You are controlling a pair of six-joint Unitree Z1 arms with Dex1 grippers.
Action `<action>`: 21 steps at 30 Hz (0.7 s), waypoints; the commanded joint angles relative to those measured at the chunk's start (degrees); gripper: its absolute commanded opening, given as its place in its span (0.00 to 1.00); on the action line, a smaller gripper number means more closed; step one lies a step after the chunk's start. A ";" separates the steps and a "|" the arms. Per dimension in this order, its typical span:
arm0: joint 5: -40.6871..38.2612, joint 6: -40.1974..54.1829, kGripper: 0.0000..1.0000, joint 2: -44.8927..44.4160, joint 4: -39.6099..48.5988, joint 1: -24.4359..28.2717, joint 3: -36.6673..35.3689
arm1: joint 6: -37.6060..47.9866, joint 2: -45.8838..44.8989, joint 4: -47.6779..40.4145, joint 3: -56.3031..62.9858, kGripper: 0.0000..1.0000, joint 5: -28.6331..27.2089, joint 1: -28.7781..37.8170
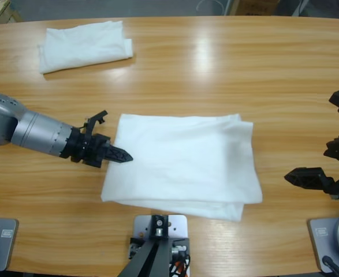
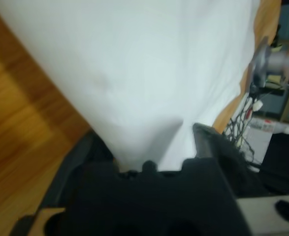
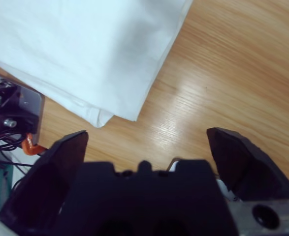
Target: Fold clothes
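Clearly the white garment (image 1: 183,164) lying folded in the middle of the wooden table (image 1: 227,63) is light, limp cotton that will sag and slide rather than keep a crease. The left gripper (image 1: 116,154) sits at its left edge, and the left wrist view shows cloth running down between the jaws, apparently pinched. The right gripper (image 3: 146,157) stands spread wide and empty (well clear of the cloth's right edge). A layered hem or corner looks the safest hold. A second folded white garment (image 1: 84,45) rests at the far left. No containers appear.
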 commanded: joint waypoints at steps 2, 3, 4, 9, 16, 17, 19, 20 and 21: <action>5.46 -0.70 0.00 9.18 0.41 -1.28 2.05 | 0.67 -0.40 -0.59 2.99 1.00 1.20 -0.42; 6.34 -0.70 0.00 8.77 0.49 -1.33 2.18 | 0.69 -0.45 -0.81 3.38 1.00 1.41 -0.42; 7.58 -0.68 0.00 8.12 0.69 -1.46 2.33 | 0.69 -0.51 -1.02 3.69 1.00 1.57 -0.42; 15.18 -1.30 0.00 4.22 4.63 -1.88 2.88 | 0.64 0.06 -2.14 3.99 1.00 1.99 -0.42; 30.44 -5.09 0.00 -4.83 32.52 -1.35 -6.02 | 0.69 0.04 -3.02 4.52 1.00 2.26 -0.42; 33.78 -6.11 0.00 -6.48 38.20 -1.33 -8.21 | 0.71 -0.07 -3.07 4.52 1.00 2.26 -0.42; 37.77 -6.66 0.00 -7.89 48.92 -0.56 -13.19 | 0.71 0.00 -3.41 4.57 1.00 2.26 -0.42; 38.84 -6.66 0.00 -8.35 53.46 -0.26 -15.49 | 0.71 0.11 -3.81 4.70 1.00 2.31 -0.42; 39.52 -6.59 0.00 -8.91 57.57 0.07 -17.72 | 0.78 0.23 -4.09 4.75 1.00 2.35 -0.42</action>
